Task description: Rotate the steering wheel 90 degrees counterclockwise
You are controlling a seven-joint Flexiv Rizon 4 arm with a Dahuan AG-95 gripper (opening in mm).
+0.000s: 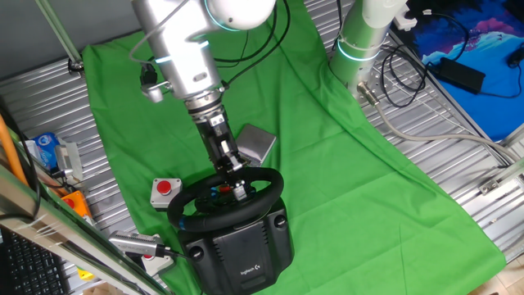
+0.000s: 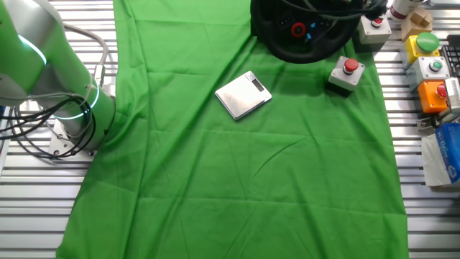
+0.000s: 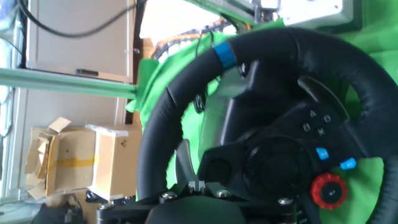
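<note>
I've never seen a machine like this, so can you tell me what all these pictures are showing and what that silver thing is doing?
The silver thing is a robot arm. At its end sits a gripper, a hand with two fingers. It is down at the rim of the steering wheel, a black game wheel on a bulky base. Whether the fingers are squeezing the rim, I cannot tell.

Two pictures come from cameras fixed beside the table, on different sides. The third comes from a camera on the robot's hand, so the wheel looks huge there.

On the green cloth also lie a flat silver scale and a small grey box with a red button.
</note>
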